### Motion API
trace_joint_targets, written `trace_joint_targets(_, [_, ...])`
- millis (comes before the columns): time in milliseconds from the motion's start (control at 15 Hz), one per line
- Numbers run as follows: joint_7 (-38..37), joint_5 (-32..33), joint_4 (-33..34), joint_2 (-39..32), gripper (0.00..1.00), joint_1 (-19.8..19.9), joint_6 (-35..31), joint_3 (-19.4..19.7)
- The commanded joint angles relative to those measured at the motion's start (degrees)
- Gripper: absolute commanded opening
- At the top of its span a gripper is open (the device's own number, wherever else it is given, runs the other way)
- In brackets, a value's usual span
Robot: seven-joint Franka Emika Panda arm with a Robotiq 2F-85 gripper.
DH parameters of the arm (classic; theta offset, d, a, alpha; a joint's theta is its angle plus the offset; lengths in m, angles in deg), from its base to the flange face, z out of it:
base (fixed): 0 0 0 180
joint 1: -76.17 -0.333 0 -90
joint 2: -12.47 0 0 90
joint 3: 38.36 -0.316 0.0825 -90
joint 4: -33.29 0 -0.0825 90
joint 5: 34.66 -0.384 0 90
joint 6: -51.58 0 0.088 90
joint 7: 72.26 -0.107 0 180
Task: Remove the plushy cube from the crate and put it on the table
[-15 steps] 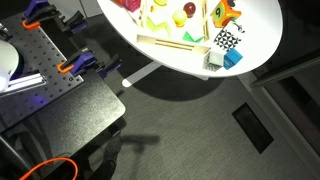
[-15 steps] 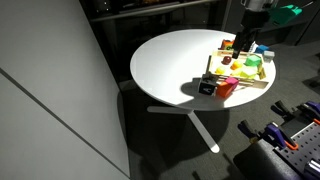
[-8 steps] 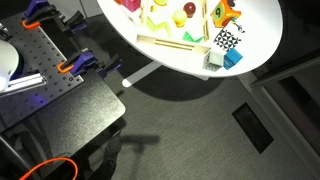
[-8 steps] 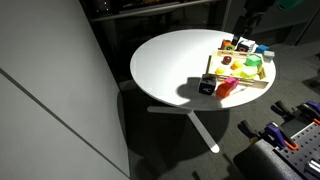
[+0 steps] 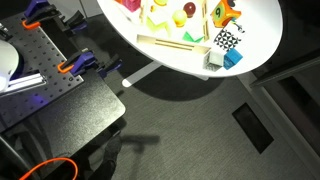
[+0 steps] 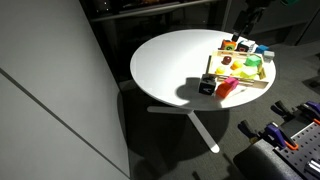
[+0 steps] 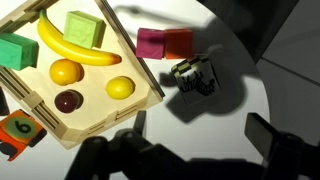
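Plushy cube (image 5: 226, 40), the checkered one, is sitting on the table (image 6: 165, 65) just outside the crate (image 5: 160, 42), right by a blue block (image 5: 233, 58). Gripper (image 7: 192, 155) hangs up above that end, jaws spread wide, nothing in them.

Dark digit, a 6 or 9, on orange block (image 7: 14, 135) — wrist view — nothing else legible

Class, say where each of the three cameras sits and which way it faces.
In an exterior view the camera sits high, looking down past the table to the floor; no arm shows.
In an exterior view it looks across the table from the side; arm top right.
Wrist view: down on the crate; gripper at bottom.
All share the crate.
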Motion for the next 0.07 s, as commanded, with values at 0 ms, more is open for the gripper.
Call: trace_joint_targets(0, [-0.3, 0.4, 0.1, 0.0, 1.00, -1.3, 0.1, 1.3])
